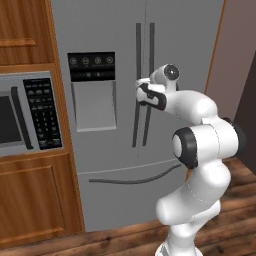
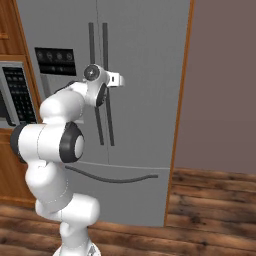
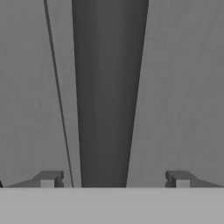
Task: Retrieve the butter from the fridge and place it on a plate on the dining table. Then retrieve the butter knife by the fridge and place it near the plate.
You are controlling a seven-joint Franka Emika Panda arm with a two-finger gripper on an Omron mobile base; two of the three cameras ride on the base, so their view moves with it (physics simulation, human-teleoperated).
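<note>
The fridge (image 1: 175, 45) (image 2: 145, 60) stands shut in front of me, tall and grey, with two long dark handles side by side. My gripper (image 1: 141, 87) (image 2: 116, 80) is up against the handles at mid height. In the hand view the right door's handle (image 3: 109, 87) runs as a dark bar between my fingertips (image 3: 48, 179). The gripper (image 3: 114, 178) is open, with a gap on each side of the bar. The door seam lies just left of the handle. The butter, the plate, the dining table and the butter knife are out of view.
A dark microwave (image 1: 25, 115) (image 2: 12, 95) sits in wooden cabinets left of the fridge. The black dispenser panel (image 1: 92, 95) is on the left door, and the bottom drawer's curved handle (image 1: 135, 179) is below. A plain brown wall (image 2: 225, 85) and wooden floor (image 2: 210, 210) lie to the right.
</note>
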